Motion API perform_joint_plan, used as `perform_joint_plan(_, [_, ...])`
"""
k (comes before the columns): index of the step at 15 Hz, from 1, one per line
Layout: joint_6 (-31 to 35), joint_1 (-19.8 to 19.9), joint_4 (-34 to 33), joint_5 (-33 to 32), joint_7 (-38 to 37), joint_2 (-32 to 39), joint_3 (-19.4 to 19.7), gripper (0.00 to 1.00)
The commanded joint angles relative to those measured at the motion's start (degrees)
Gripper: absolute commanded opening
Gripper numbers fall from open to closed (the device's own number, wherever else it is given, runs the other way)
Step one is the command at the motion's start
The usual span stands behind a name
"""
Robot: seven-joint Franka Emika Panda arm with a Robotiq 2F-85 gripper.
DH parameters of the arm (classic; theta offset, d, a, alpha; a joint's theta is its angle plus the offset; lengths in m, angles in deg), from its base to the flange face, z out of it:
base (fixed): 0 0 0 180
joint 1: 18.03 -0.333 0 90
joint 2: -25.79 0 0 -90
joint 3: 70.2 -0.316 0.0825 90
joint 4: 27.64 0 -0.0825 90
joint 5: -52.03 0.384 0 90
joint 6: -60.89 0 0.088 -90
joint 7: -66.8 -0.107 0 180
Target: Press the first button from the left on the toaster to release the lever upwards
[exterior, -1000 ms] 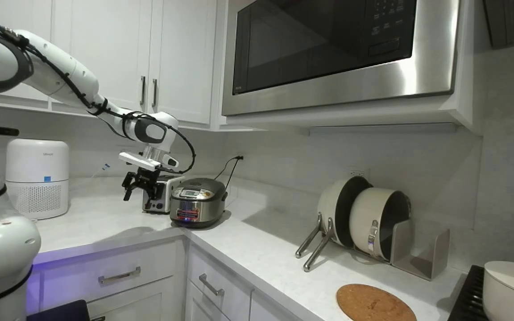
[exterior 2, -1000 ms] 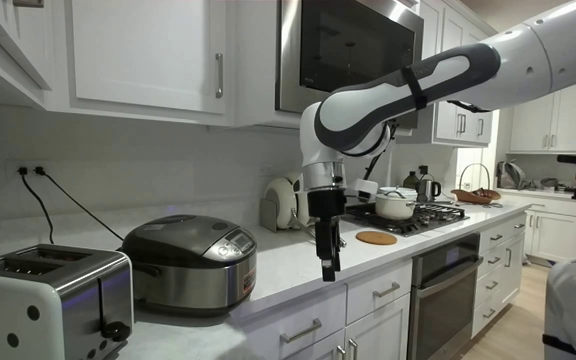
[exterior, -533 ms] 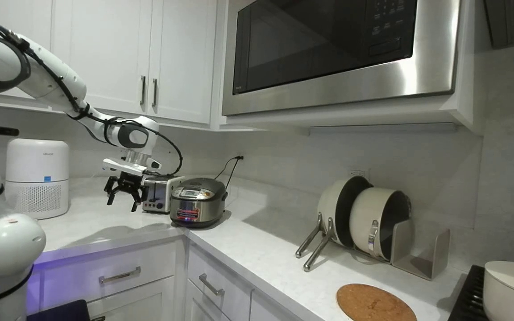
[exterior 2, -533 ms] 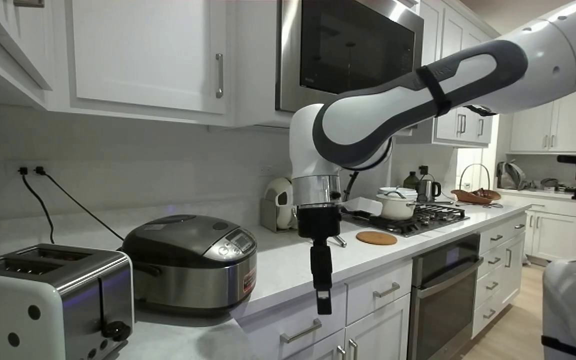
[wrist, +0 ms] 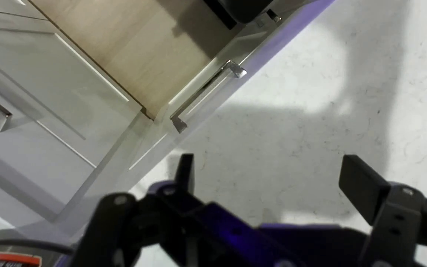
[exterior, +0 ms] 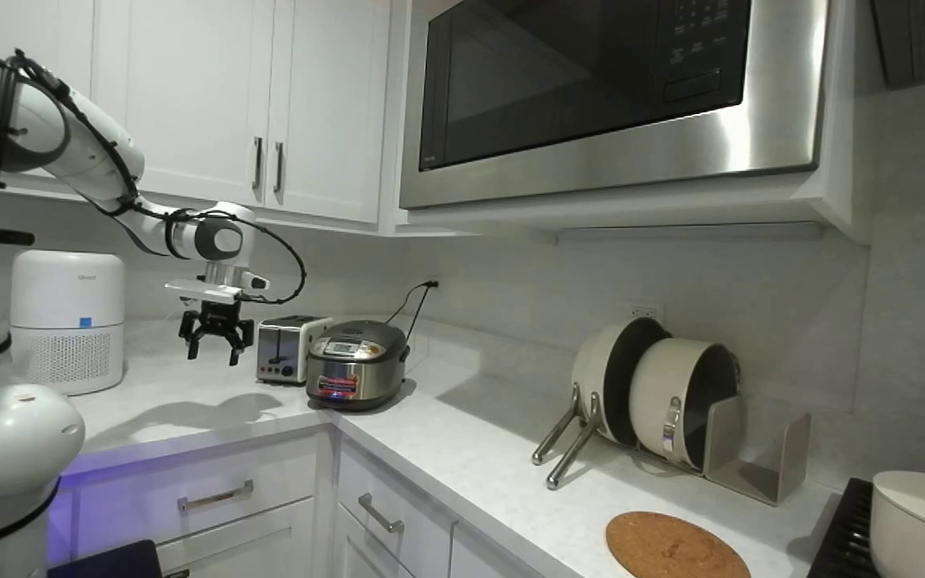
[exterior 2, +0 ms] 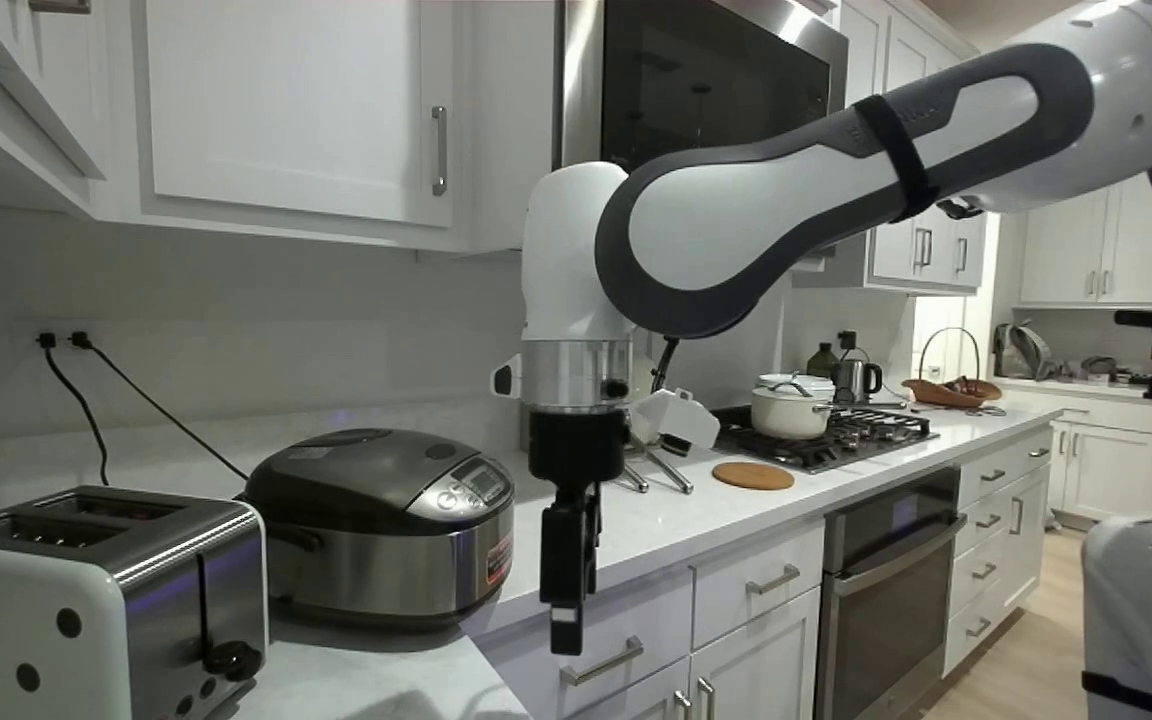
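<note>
The toaster (exterior: 270,345), with a silver front and white sides with dark dots, stands on the counter beside the rice cooker. It also shows in an exterior view (exterior 2: 161,600). Its black lever knob (exterior 2: 234,661) sits low in the front slot. A row of small buttons (exterior: 276,371) runs along the bottom of its front, too small to tell apart. My gripper (exterior: 213,356) is open and empty, pointing down above the counter, apart from the toaster and to its left in that view. It also shows open in the wrist view (wrist: 267,163). The toaster is out of the wrist view.
The rice cooker (exterior: 358,361) stands close by the toaster; its label (wrist: 6,258) shows in the wrist view. A white appliance (exterior: 67,321) stands on the counter near the arm base. The counter (wrist: 272,148) ends at an edge above drawers with handles (wrist: 208,94).
My gripper has moved away from the toaster and turned. In an exterior view it has shifted left, so the toaster's front, partly covered before, now shows fully. The toaster has not moved.
</note>
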Motion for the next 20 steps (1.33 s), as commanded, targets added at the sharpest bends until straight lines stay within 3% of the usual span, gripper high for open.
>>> perform_joint_plan(1, [1.5,0.5,-6.2,-3.9,-8.4,6.9,-2.5,1.00])
perform_joint_plan(7, [6.2,-0.2,-12.8,-6.0,-19.7,15.7,-4.4,1.00])
perform_joint_plan(9, [4.2,-0.9,-15.5,-7.0,-21.7,18.3,-4.7,1.00])
perform_joint_plan(10, [5.8,-0.7,-11.5,-5.3,-18.4,14.8,-3.8,1.00])
perform_joint_plan(20, [6.5,-1.7,-13.6,-5.4,-19.0,18.9,-4.3,1.00])
